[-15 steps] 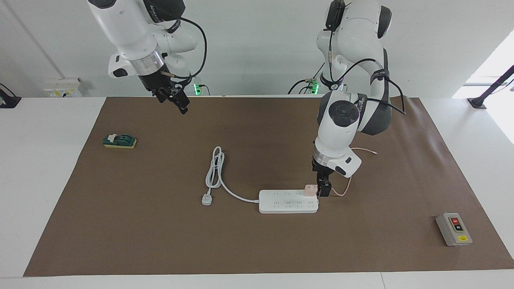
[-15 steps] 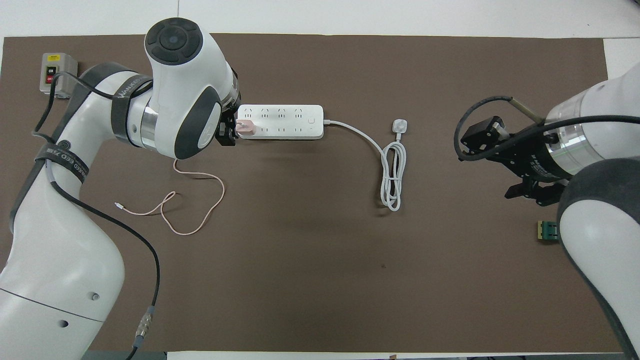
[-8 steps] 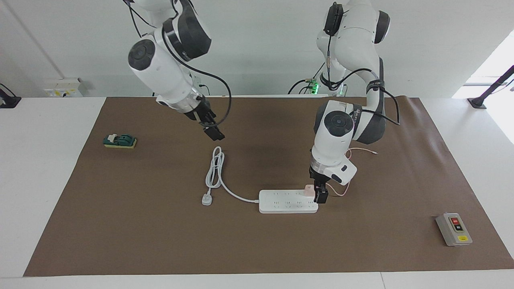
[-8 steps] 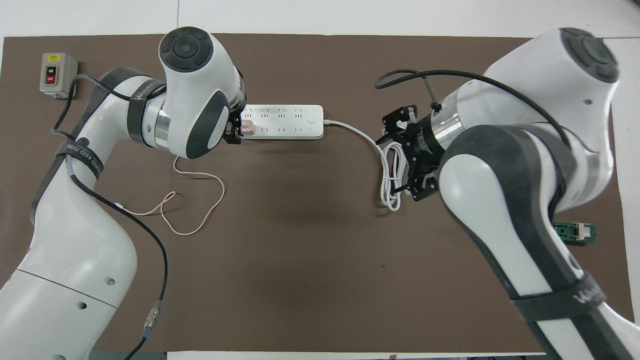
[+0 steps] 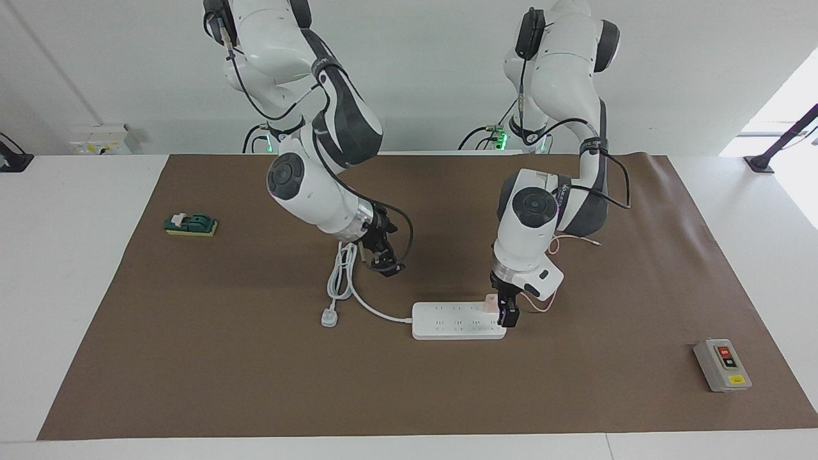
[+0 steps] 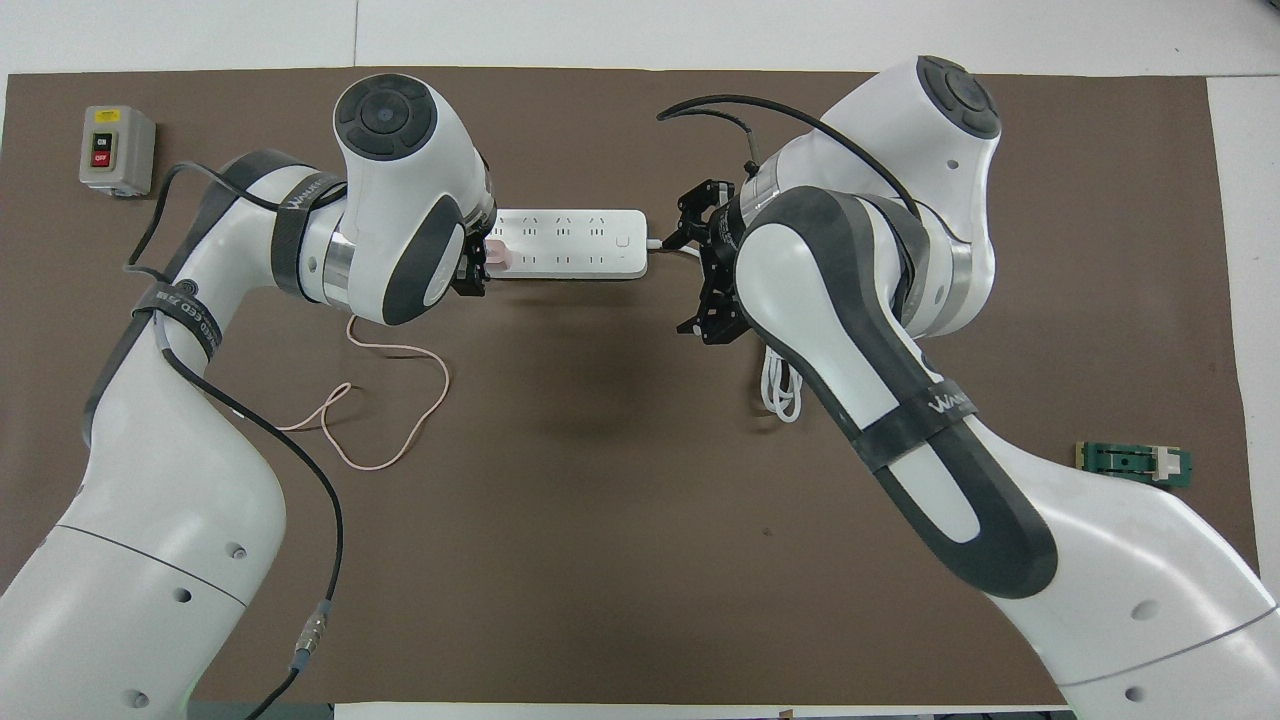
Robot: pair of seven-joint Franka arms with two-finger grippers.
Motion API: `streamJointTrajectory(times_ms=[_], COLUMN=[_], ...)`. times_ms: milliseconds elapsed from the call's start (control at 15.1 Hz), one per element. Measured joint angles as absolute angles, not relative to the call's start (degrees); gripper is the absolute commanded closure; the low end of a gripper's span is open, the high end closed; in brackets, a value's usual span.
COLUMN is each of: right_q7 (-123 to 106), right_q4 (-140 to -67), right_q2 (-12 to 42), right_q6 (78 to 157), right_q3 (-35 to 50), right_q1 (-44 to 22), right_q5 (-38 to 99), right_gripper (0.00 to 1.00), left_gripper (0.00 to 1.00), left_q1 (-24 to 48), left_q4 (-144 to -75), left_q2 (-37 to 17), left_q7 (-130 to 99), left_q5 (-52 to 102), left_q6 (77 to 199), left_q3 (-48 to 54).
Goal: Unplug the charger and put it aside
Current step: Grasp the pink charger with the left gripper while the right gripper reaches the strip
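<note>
Brown mat (image 5: 409,383) covers most of a white table (image 5: 70,268); a plain white wall stands at the robots' end, with a bright opening at the left arm's end of the room.

Facing view: The white strip (image 5: 457,320) lies flat near the mat's middle, its thick cord (image 5: 348,281) looping toward the right arm's end and finishing in a white plug (image 5: 329,317). The pink charger (image 5: 491,299) sits plugged into the strip's corner at the left arm's end, on the edge nearer the robots. The left gripper (image 5: 508,311) points straight down at that corner, right against the charger; whether its fingers pinch it or stand spread, cannot tell. The charger's thin pink cable (image 5: 578,239) shows past the left arm's wrist, trailing nearer the robots. The right gripper (image 5: 386,263) hangs above the mat over the cord, near the strip's cord end and clear of it; its fingers' spread cannot be read here. A green block (image 5: 191,224) lies toward the right arm's end; a grey switch box (image 5: 722,365) lies toward the left arm's end, farther from the robots.

Overhead view: The left gripper (image 6: 472,268) is partly hidden under the wrist, at the charger (image 6: 497,256). The cable (image 6: 385,400) wanders over the mat (image 6: 600,560) nearer the robots. The right gripper (image 6: 700,270) shows its fingers spread wide, beside the strip's (image 6: 570,242) cord end. Switch box (image 6: 116,149) in the mat's corner; green block (image 6: 1134,464) near the mat's edge.
</note>
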State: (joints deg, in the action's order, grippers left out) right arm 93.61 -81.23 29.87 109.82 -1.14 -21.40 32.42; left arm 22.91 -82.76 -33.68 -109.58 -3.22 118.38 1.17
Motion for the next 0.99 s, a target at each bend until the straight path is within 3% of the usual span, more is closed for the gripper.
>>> streamJointTrajectory(times_ms=[661,727,793,859,991], right_q7=[94.43,94.29,94.14,94.03,94.00], right_q4=[-67.53,-66.41,-65.64,-65.11,-64.44], right_q2=[46.06,47.63,48.80,49.64,50.60], right_q6=[118.76,120.05,121.07,121.94,123.12], right_q3=[-1.11,-1.11,-1.10,-1.10,-1.10], right_q1=[-23.52,-23.53,-23.59,-23.72,-24.06], right_q5=[32.37,32.33,32.29,32.27,32.24], right_gripper=[0.00,0.00,0.00,0.00,0.00], left_gripper=[0.41,0.51,0.67,1.00,1.00], left_q1=[23.89,23.98,24.06,24.17,24.46], left_q4=[-83.58,-83.59,-83.61,-83.62,-83.66], left_q2=[-33.68,-33.68,-33.68,-33.68,-33.68], left_q7=[-111.08,-111.19,-111.24,-111.30,-111.34], left_q5=[-3.24,-3.24,-3.24,-3.24,-3.25], left_q6=[118.27,118.26,118.21,118.12,117.73], left_q3=[1.19,1.19,1.19,1.18,1.18])
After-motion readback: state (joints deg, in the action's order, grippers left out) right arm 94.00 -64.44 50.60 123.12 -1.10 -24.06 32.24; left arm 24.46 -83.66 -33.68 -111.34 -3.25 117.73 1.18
